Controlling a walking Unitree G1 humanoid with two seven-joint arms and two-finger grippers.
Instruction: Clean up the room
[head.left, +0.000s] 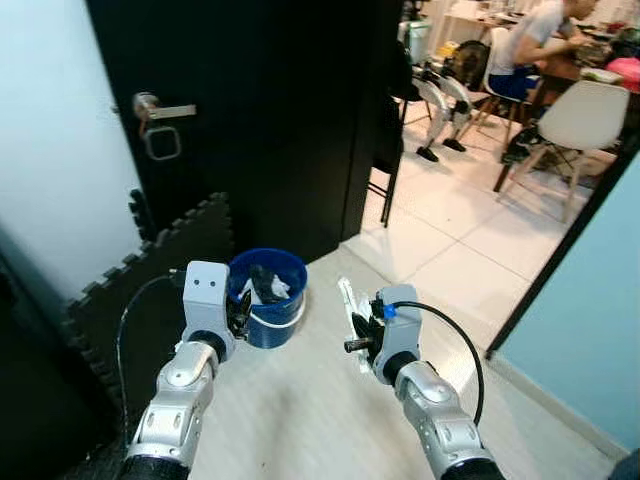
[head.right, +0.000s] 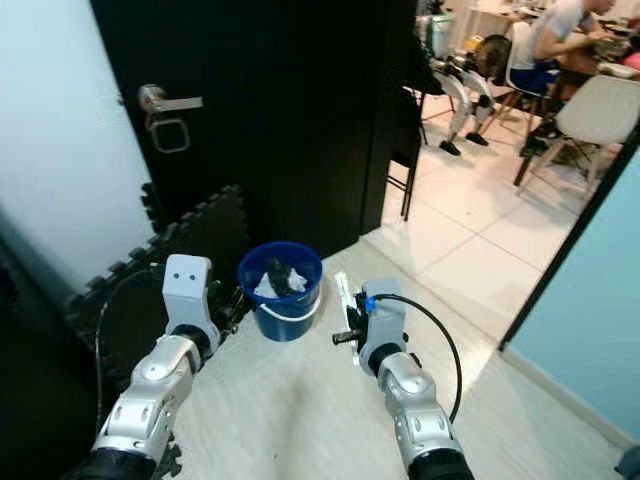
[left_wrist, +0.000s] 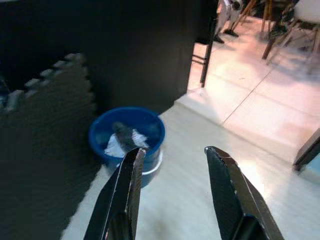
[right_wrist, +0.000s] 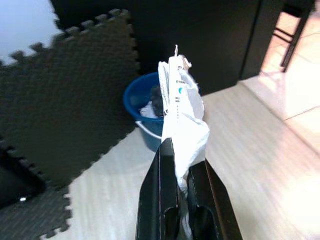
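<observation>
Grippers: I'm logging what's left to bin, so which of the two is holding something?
The right gripper: its fingers are shut on a crumpled white wrapper. The left gripper is open and empty, near the blue bucket.

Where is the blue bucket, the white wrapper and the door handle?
blue bucket (head.left: 271, 330), left eye view, on its front wall.
white wrapper (right_wrist: 184, 107), right wrist view, on its middle.
door handle (head.left: 172, 112), left eye view, on the lever.

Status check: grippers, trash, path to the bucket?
Right gripper shut on white wrapper. Left gripper open, empty, beside blue bucket. Bucket holds trash already. Nothing between wrapper and bucket.
</observation>
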